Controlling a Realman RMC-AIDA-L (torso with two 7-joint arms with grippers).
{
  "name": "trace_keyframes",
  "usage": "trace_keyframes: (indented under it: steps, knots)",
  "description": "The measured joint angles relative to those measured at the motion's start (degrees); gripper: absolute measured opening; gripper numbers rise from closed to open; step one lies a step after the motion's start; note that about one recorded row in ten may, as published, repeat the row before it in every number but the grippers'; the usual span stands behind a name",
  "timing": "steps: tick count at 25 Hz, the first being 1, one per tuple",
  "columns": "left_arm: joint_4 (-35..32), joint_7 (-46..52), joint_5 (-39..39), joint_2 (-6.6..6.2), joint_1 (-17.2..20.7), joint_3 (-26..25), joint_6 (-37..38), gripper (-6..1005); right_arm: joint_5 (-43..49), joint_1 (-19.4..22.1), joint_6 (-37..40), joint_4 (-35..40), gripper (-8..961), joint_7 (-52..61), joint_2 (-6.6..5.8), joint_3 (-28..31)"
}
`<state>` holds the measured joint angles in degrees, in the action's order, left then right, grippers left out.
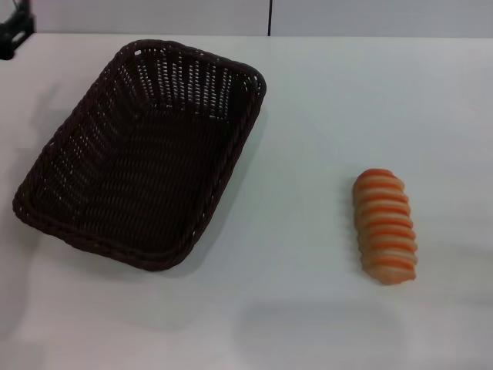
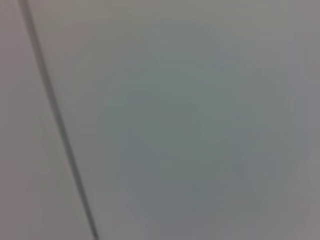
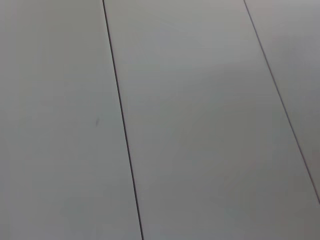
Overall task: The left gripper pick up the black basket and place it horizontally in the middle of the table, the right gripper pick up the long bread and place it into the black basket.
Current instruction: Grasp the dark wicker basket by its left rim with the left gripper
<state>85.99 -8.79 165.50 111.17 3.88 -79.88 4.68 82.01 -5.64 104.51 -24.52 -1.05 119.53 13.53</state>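
Observation:
The black basket is a dark woven wicker basket that lies empty on the left half of the white table, turned at a slant with its long side running from near left to far middle. The long bread, an oblong roll with orange and cream stripes, lies on the table's right half, well apart from the basket. A black part of my left gripper shows at the far left corner, away from the basket. My right gripper is out of view.
Both wrist views show only pale grey panels with thin dark seams. A grey wall with a dark vertical seam runs behind the table's far edge. Bare tabletop lies between the basket and the bread.

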Motion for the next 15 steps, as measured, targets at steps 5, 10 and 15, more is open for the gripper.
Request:
trace_keyframes:
  steps: [5,10,15]
  knots:
    - [13.13,-6.06,-0.30,2.73,-4.10,-3.61,-28.53,799,0.00,-0.05,-0.29,0.00,828,0.00,0.01,-0.09]
    - [18.83,-11.52,-0.94,6.86,-10.21,-10.26,-52.32,799,0.00,0.16,-0.44,0.00,826,0.00,0.03,-0.09]
    - [19.77,-11.53,-2.39,6.82,-15.35,-13.10,-65.71,798,-0.03,0.25,-0.94,0.17,823,0.00,0.05,-0.31]
